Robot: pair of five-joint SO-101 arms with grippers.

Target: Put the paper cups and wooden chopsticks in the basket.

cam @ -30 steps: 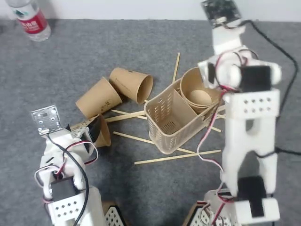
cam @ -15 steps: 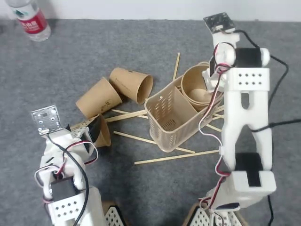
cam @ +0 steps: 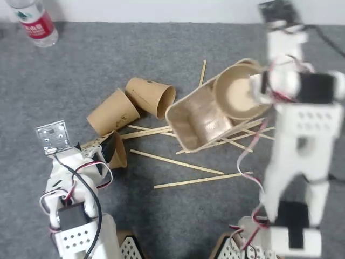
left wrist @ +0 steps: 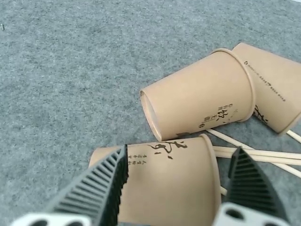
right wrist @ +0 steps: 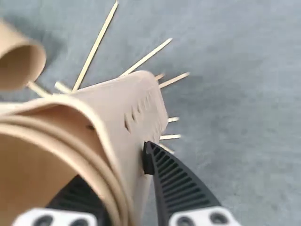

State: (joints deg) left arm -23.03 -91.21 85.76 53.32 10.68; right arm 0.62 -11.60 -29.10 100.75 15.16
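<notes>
Nested paper cups (cam: 236, 93) sit in one end of the basket (cam: 197, 123), which is tilted over the scattered chopsticks (cam: 178, 162); your right gripper (right wrist: 120, 179) is clenched on the basket wall, one finger outside it and the other inside beside the cup rim. Two more cups (cam: 113, 111) lie on their sides on the grey carpet (cam: 161, 48), touching each other; a fourth cup (left wrist: 160, 188) lies on its side between the spread fingers of your left gripper (left wrist: 182, 149), which is released and grasps nothing.

The step in hand looks like repositioning the basket, not loading it; most of the job remains, since three cups and the chopsticks are on the carpet. Next you would want to bring the basket upright and let it stand near the loose cups; tilt it gently, or the nested pair may slide out. Then squeeze the left fingers onto the cup between them; thin paper will crush, so grip lightly.
</notes>
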